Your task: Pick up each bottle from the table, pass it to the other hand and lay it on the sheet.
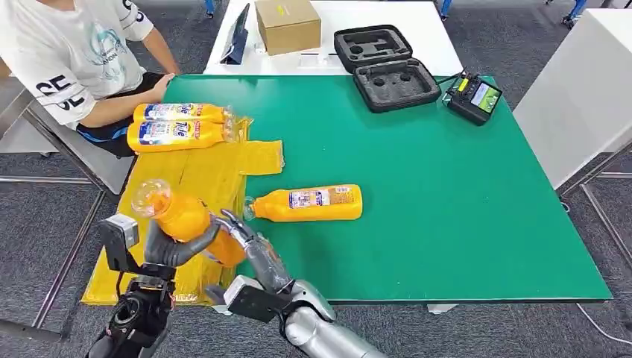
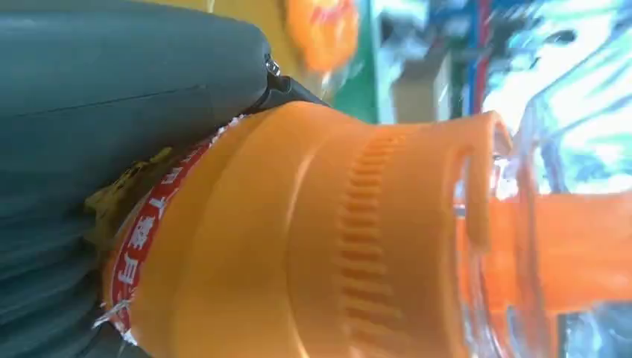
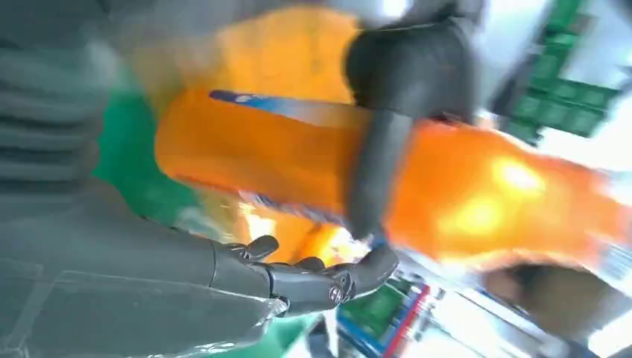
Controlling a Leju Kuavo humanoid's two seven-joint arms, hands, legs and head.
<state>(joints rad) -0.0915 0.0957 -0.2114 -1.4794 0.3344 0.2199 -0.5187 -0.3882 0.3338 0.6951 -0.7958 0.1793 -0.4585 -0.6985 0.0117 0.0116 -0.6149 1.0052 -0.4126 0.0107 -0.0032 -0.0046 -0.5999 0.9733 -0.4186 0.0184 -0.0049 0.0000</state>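
My left hand (image 1: 168, 250) grips an orange bottle (image 1: 182, 218) above the near end of the yellow sheet (image 1: 201, 175), its clear cap end tilted up and to the left. The bottle (image 2: 298, 246) shows large in the left wrist view, against my thumb. My right hand (image 1: 244, 240) is beside the bottle's lower end, fingers spread; its fingers (image 3: 313, 277) curl loosely apart from the bottle (image 3: 283, 160). A second bottle (image 1: 309, 203) lies on the green table (image 1: 432, 194). Two more bottles (image 1: 179, 112) (image 1: 175, 135) lie side by side on the sheet's far end.
A person (image 1: 71, 56) sits at the table's far left corner, one hand by the sheet. At the back stand an open black foam case (image 1: 384, 63), a handheld controller (image 1: 475, 97), a cardboard box (image 1: 288, 24) and a tablet (image 1: 238, 33).
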